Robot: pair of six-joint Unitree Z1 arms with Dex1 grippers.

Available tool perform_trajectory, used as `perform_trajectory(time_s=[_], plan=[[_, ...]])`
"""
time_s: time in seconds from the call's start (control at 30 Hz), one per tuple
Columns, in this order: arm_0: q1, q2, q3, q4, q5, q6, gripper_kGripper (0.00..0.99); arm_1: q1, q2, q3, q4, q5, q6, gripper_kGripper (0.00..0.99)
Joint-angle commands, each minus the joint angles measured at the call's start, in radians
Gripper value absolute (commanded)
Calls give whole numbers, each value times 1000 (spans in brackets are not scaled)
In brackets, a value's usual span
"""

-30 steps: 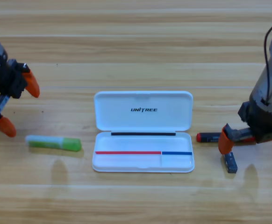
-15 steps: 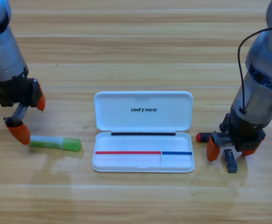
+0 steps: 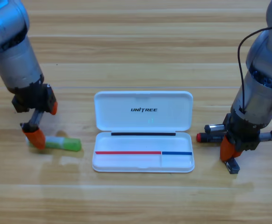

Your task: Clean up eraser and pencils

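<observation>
Table (image 3: 136, 42): wooden planks; every item lies in its near half, the case in the middle.

Left arm: comes in from the top-left corner and slopes down to the right, toward the green pencil.

Left gripper (image 3: 43, 124): jaws spread apart, holding nothing. The lower orange jaw tip rests over the pale left end of the green pencil; the upper jaw sits apart, farther from the near edge.

Green pencil (image 3: 63, 143): lies flat, roughly parallel to the near edge, to the left of the case and nearer the table's left edge. Bright green right part, pale whitish left part, the latter partly covered by the jaw tip.

White case (image 3: 143, 133): open, lid folded back toward the far edge with the lettering UNITREE on it, tray toward the near edge. No pencil or eraser lies in the tray.

Right arm: comes down from the top-right corner, body upright over the right side of the table.

Right gripper (image 3: 232, 150): points down at the eraser. The jaws are closing; cannot tell whether they hold anything yet.

Eraser (image 3: 232, 165): small dark block just under the gripper, right of the case, toward the near-right corner; only its lower end shows.

Dark pencil (image 3: 208, 137): lies flat between the case's right side and the right gripper, red end toward the case; the remainder is hidden behind the gripper.
</observation>
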Motion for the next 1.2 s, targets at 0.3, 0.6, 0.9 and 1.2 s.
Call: perform_trajectory(time_s=[0.3,0.6,0.9,1.2], plan=[[-34,53,61,-57,-18,-21,980,44,44,-236,340,39,-636,0],[-34,40,112,-110,-28,-31,942,132,41,-336,340,32,-989,0],[-37,40,161,-176,-31,-41,692,190,127,-445,343,36,-1099,0],[-37,58,168,-167,-28,0,0,222,170,-459,343,62,-1110,0]])
